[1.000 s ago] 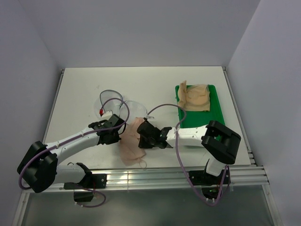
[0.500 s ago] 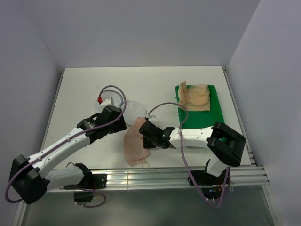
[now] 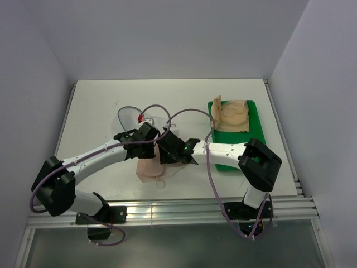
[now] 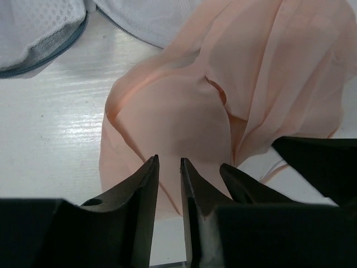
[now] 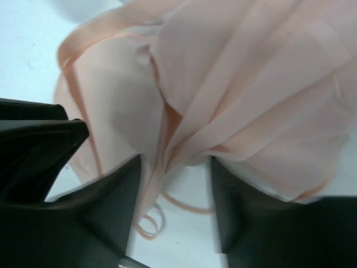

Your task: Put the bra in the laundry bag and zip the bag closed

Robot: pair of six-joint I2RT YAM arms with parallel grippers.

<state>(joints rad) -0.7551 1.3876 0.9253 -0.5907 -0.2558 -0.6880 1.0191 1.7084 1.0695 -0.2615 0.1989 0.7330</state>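
Left pincer (image 4: pixel 168 163) shifted right | bra (image 4: pixel 178 111) lies under it and right pincer (image 5: pixel 175 163)

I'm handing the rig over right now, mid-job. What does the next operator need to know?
Left gripper: jaws a narrow gap apart over the bra, nothing clearly pinched.
Right gripper: open, bunched bra fabric between its fingers.
Bra: heaped on the table, outside the laundry bag, which lies just beyond it.
Done: nothing bagged yet.
To do: get the bra into the bag, then zip it shut.
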